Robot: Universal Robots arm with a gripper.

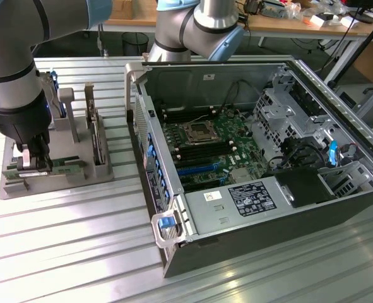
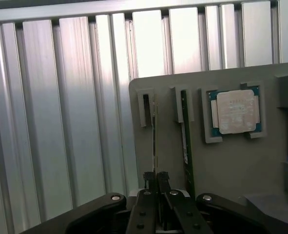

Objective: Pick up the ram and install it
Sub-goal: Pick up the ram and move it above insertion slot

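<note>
Gripping entry: ram (image 2: 154, 141), standing on edge in the end slot of the grey holder (image 2: 231, 170), on the tabletop (image 1: 79, 240) at the exterior view's left, well apart from the case (image 1: 249, 243).

Gripper (image 2: 156, 179): jaws drawn nearly together, pinching the ram's thin edge between them.

Handling, judged: keep the pinch square to the board. Draw it straight along the slot guides without tilt, since a second stick (image 2: 185, 122) stands just beside and a CPU (image 2: 236, 111) lies near.

Hard to make out:
- the contact itself, seen edge-on;
- the ram's chips and label;
- its near end, under the gripper;
- the case's memory slots, small in the exterior view.
</note>
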